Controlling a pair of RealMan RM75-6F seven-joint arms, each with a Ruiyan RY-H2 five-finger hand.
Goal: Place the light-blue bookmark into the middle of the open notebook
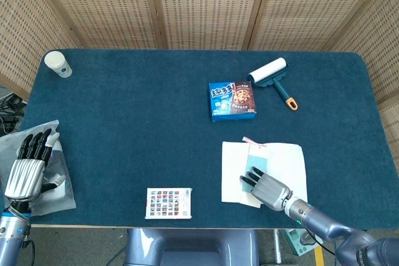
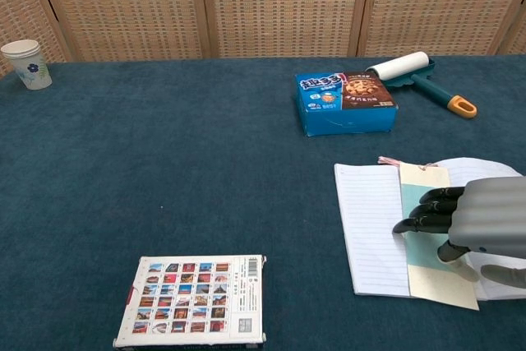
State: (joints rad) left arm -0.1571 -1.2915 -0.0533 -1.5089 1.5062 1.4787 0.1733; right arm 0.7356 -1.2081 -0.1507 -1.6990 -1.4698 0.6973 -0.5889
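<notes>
The open notebook [image 2: 371,228] lies flat near the front right of the blue-covered table [image 1: 137,129], its lined pages facing up. The light-blue bookmark [image 2: 429,240] rests lengthwise along the middle of it, about where the two pages meet, its long axis running from the table's near edge toward the far edge; the far end carries a small pink tassel [image 2: 388,160] that pokes out past the top of the notebook, and the near end leans slightly to the right in the chest view. The right hand [image 2: 477,218] lies palm down on the bookmark and the right-hand page, its dark fingers [image 2: 421,221] partly bent and grasping nothing, the tips pointing left toward the lined page. The left hand [image 1: 28,169] sits well apart at the table's left edge, over a crumpled sheet of clear plastic [image 1: 59,185], fingers straight, slightly spread and empty. Farther back stand a blue cookie box [image 1: 232,99] and, just beside it, a lint roller [image 1: 272,78]. A paper cup [image 1: 57,63] stands at the far left corner, and a card of small coloured pictures [image 2: 194,300] lies near the front edge.
</notes>
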